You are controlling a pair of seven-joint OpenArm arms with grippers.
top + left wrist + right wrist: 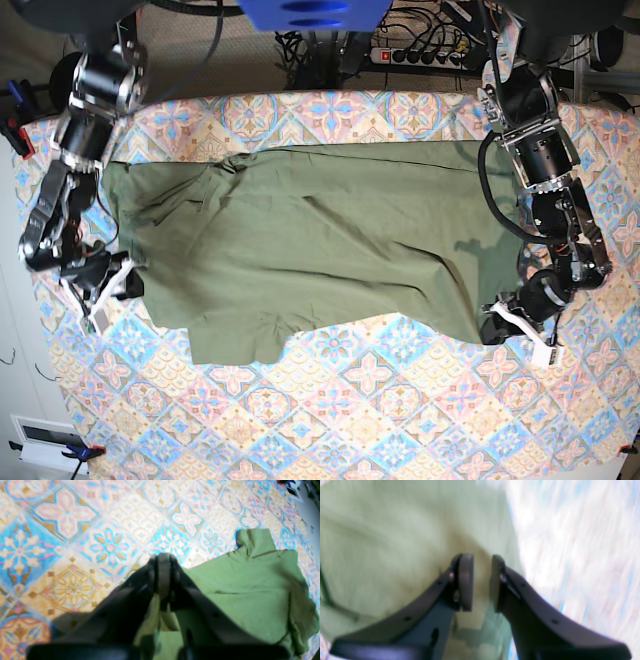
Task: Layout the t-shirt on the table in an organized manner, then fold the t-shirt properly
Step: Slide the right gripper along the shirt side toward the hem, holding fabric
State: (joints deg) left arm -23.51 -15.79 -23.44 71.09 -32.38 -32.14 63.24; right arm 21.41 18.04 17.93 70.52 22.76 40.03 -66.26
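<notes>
Overall, t-shirt (320, 245) lay spread across table (400, 420) middle, soft, limp, wrinkle-prone. Your left gripper (163, 562) was pressed together, pinching hem corner; right gripper (482, 580) stood spread over opposite edge. You should grip corners, seams.

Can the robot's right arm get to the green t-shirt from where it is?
Probably yes. The right gripper hangs open just over the t-shirt at its edge, with nothing between them.

1. Behind the far edge, a white power strip (412, 55) lies among tangled black cables (330, 45) on dark floor.
2. A pale floor strip (20, 400) runs along the left side.
3. Lighting is bright and even.
</notes>
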